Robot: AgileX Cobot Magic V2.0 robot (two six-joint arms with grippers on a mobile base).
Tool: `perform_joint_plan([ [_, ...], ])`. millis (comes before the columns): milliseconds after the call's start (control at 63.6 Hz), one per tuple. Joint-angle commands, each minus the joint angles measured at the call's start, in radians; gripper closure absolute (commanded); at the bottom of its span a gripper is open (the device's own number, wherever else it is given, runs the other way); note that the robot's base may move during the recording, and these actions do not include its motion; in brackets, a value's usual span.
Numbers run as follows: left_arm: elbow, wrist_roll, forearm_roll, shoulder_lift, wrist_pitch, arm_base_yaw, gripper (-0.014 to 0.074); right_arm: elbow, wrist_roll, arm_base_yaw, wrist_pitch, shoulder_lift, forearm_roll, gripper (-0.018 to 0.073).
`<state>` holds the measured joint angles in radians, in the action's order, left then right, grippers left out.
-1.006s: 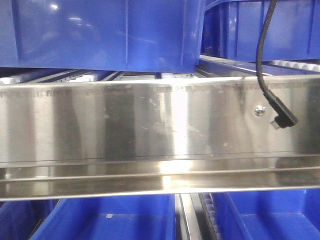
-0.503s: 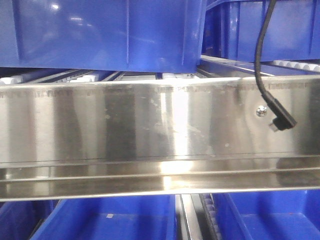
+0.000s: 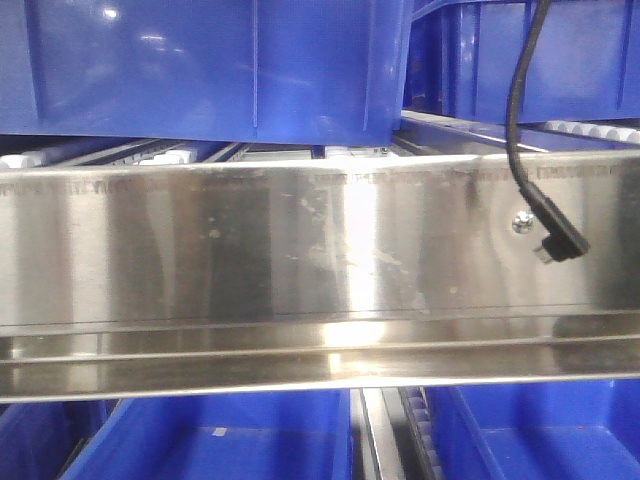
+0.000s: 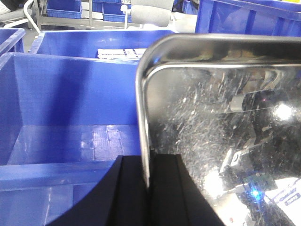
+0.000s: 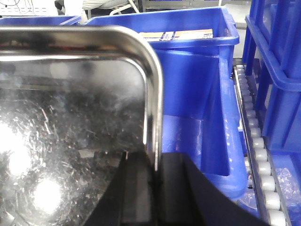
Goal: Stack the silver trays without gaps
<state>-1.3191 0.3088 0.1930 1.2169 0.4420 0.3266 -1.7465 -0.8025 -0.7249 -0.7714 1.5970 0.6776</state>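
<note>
Silver tray fills the 3 o'clock side of the left wrist view, mirror-shiny and scratched, rounded corner at 12. Left gripper at 6 o'clock is clamped narrow on its side rim, one black finger on each side. Blue bin lies at 9 o'clock of the tray.

In the right wrist view a silver tray takes the 9 o'clock side. Right gripper at 6 is pinched on the rim the same way. Cannot tell if it is the same tray. A second blue bin sits at 1 o'clock, roller track at 3.

Front view: steel rail spans the frame, screw and black cable at 2 o'clock.
</note>
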Motion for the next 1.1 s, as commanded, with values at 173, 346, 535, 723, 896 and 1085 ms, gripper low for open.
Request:
perform_joint_plan([
  [173, -0.012, -0.009, -0.045, -0.009, -0.057, 0.017, 0.0614, -0.008, 0.007, -0.013, 0.225, -0.002, -0.021, 0.0637],
  [346, -0.012, -0.009, -0.045, -0.009, -0.057, 0.017, 0.0614, -0.008, 0.007, -0.013, 0.225, -0.002, -0.021, 0.0637],
  [535, -0.012, -0.009, -0.045, -0.009, -0.057, 0.017, 0.0614, -0.008, 0.007, -0.013, 0.225, -0.002, -0.021, 0.0637],
  [723, -0.012, -0.009, -0.045, -0.009, -0.057, 0.017, 0.0614, -0.008, 0.007, -0.013, 0.225, -0.002, -0.021, 0.0637],
  [896, -0.012, -0.009, -0.045, -0.009, -0.057, 0.017, 0.0614, -0.008, 0.007, -0.013, 0.225, -0.002, -0.021, 0.0637],
  [1085, -0.012, -0.009, -0.045, -0.009, -0.057, 0.017, 0.0614, -0.008, 0.007, -0.013, 0.225, -0.002, -0.021, 0.0637],
])
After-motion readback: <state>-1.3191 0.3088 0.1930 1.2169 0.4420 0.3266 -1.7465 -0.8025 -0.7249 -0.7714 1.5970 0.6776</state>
